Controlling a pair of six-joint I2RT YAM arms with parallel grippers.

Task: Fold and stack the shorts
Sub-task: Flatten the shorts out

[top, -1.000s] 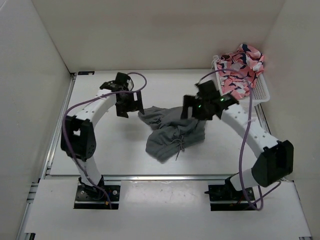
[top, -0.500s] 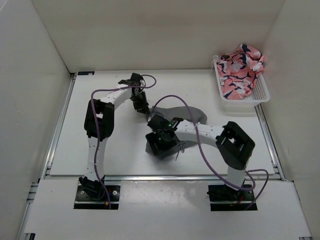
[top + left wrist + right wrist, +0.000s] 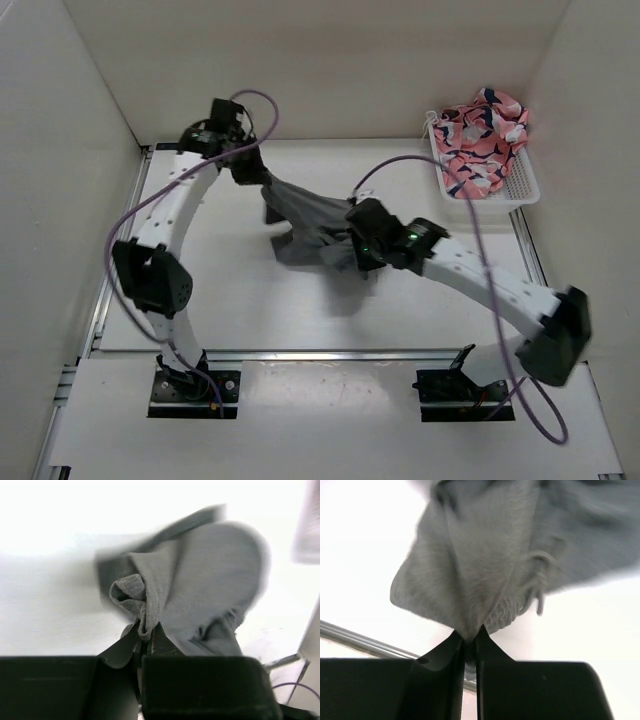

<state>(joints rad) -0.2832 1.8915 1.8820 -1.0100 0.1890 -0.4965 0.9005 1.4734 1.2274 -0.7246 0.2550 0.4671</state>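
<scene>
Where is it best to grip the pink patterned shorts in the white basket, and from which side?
Probably the raised fold atop the pink shorts, from above: they heap over the basket rim, whose walls block side approach. The left gripper and right gripper are shut on the grey shorts.

The right gripper (image 3: 470, 637) pinched a bunch of the dark grey shorts (image 3: 485, 555) between its two black fingers (image 3: 440, 655), which met tip to tip with the cloth caught between them. The fabric fanned out from the pinch toward the top of the frame (its far edges blurred), a pale drawstring (image 3: 538, 592) dangling beside the gathered waistband. Behind it lay the white table (image 3: 360, 545), with a metal rail (image 3: 360, 641) crossing the lower left.
</scene>
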